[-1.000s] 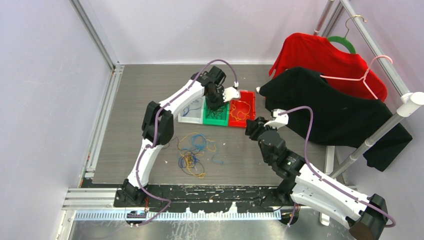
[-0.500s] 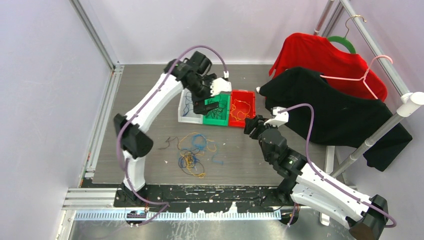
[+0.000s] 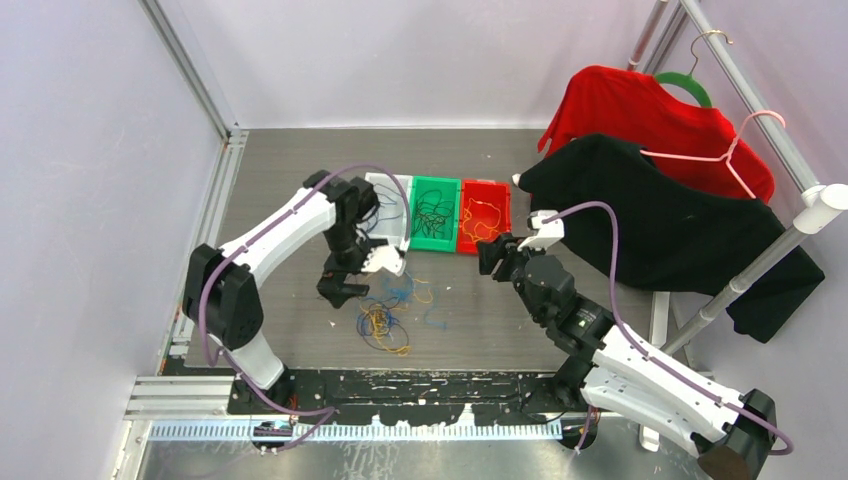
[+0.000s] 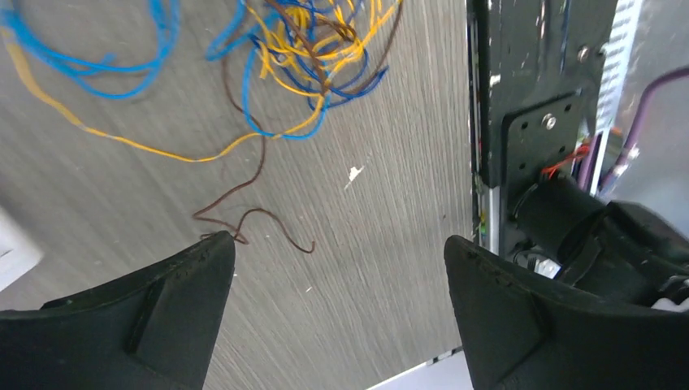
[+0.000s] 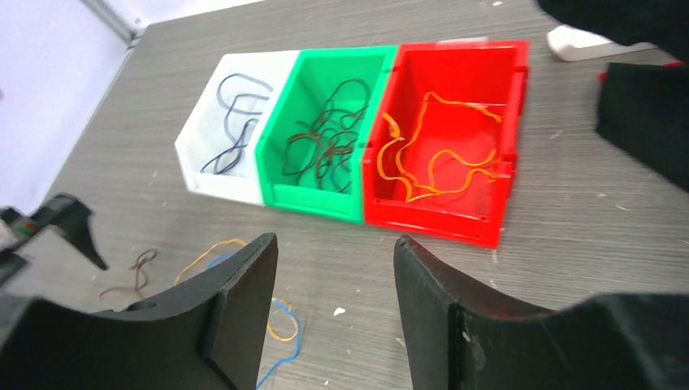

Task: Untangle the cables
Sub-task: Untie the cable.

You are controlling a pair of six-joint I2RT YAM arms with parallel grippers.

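The loose cables (image 3: 380, 320) lie in a tangle of blue, orange-yellow and brown strands on the table in front of the bins. My left gripper (image 3: 352, 280) hovers over the tangle's left edge, wide open with nothing between its fingers. In the left wrist view the tangle (image 4: 313, 57) is above the left gripper (image 4: 337, 248), and a single brown cable (image 4: 252, 213) ends by the left fingertip. My right gripper (image 3: 495, 252) is right of the tangle, near the red bin. The right gripper (image 5: 335, 241) is open and holds nothing.
Three bins stand in a row: white (image 3: 398, 238), green (image 3: 433, 243) and red (image 3: 483, 248). Dark cables lie in the white bin (image 5: 219, 183) and green bin (image 5: 313, 199), orange ones in the red bin (image 5: 431, 221). A black shirt (image 3: 680, 230) and a red shirt (image 3: 640, 110) hang at right.
My left arm swung from the green bin back toward me to the tangle, and its gripper opened wide. My right gripper crept left and opened a little more.
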